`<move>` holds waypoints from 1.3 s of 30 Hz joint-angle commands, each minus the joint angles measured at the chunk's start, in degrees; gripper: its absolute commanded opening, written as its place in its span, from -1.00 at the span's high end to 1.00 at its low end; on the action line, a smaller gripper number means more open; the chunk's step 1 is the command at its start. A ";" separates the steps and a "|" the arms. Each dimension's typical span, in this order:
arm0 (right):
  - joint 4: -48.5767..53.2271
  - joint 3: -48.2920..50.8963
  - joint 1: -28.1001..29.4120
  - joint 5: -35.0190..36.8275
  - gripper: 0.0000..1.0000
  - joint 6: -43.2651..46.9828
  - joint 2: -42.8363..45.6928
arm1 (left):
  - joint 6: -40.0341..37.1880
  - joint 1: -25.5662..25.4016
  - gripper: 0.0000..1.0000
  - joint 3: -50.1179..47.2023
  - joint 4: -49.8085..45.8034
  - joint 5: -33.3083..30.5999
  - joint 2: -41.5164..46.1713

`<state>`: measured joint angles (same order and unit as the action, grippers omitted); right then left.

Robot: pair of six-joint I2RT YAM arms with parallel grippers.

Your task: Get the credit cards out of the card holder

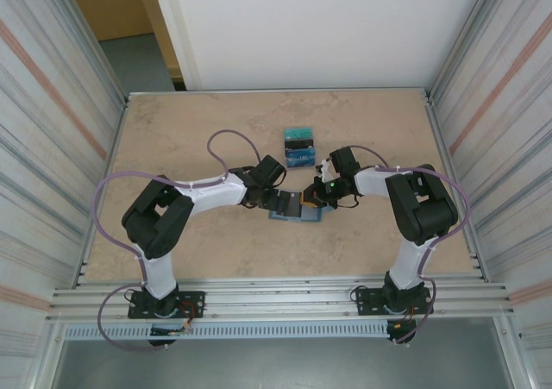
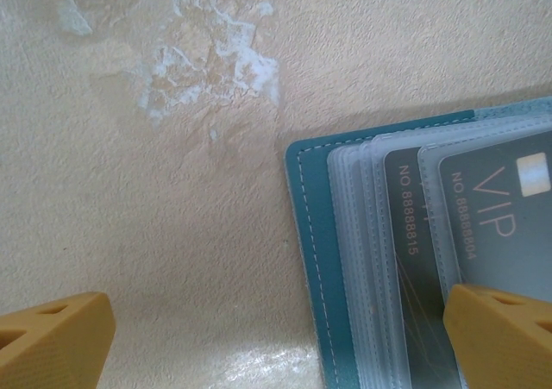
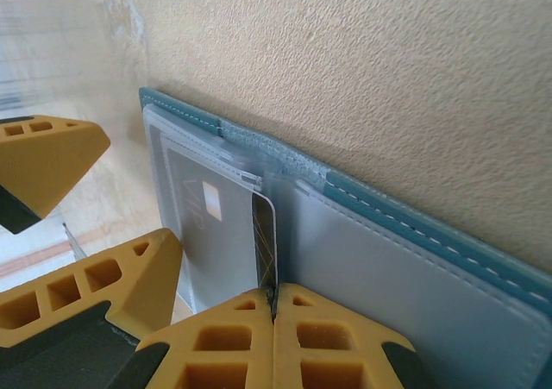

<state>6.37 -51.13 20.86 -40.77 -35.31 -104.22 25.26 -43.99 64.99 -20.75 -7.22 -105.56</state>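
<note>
From above, the card holder lies open on the table. The left gripper is over its left end and the right gripper over its right end. Three loose credit cards lie on the far side of the holder, clear of it.

In the left wrist view, the left fingers are spread wide and hold nothing. One is off the holder over bare table. The other is over the holder's stacked clear pockets, where a VIP card sits tucked in.

In the right wrist view, the right fingertips are pressed together at the holder's fold. They pinch the edge of a dark credit card standing out of a pocket. The left gripper's spread fingers sit beside the holder's other panel.
</note>
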 commanded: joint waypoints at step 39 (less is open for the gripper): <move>2.59 0.52 -2.80 0.48 1.00 0.07 2.98 | -1.13 -2.49 -0.97 4.03 -3.91 -2.74 1.85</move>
<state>9.06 -51.11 18.35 -40.36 -35.33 -102.65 25.26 -45.84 66.72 -23.07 -8.69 -104.84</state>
